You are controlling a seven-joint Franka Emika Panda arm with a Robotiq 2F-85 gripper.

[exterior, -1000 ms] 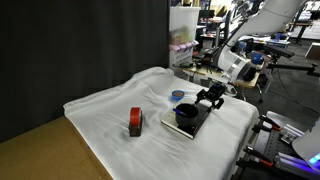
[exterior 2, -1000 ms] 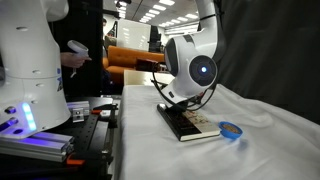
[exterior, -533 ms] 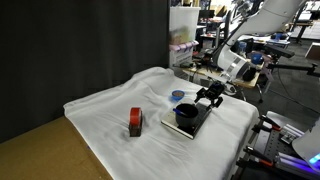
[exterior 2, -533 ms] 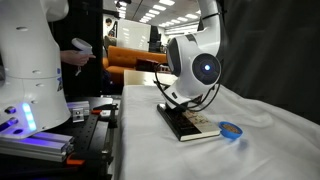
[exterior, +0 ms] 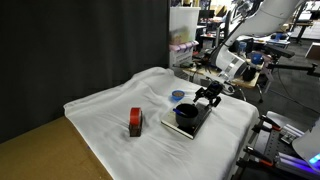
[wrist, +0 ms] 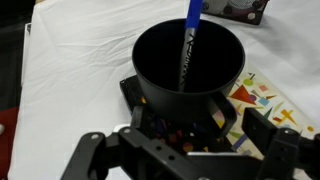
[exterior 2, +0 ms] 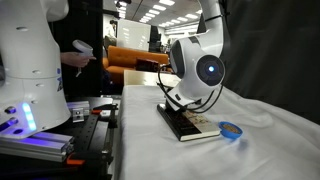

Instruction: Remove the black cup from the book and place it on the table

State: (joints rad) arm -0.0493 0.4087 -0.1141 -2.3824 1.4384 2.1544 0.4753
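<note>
The black cup stands on the book, whose cover shows coloured shapes, and a blue pen leans inside it. My gripper is open and hovers just behind the cup, one finger on each side of its near wall, nothing held. In an exterior view the cup sits on the book on the white-clothed table, with the gripper right beside it. In an exterior view the gripper hangs over the book and hides the cup.
A red and black block stands on the cloth away from the book. A blue round bowl lies close to the book. The table edge drops off beside the book. Bare wood shows at one end.
The arm's wrist has shifted slightly over the book. The gripper stays open and the cup has not moved.
</note>
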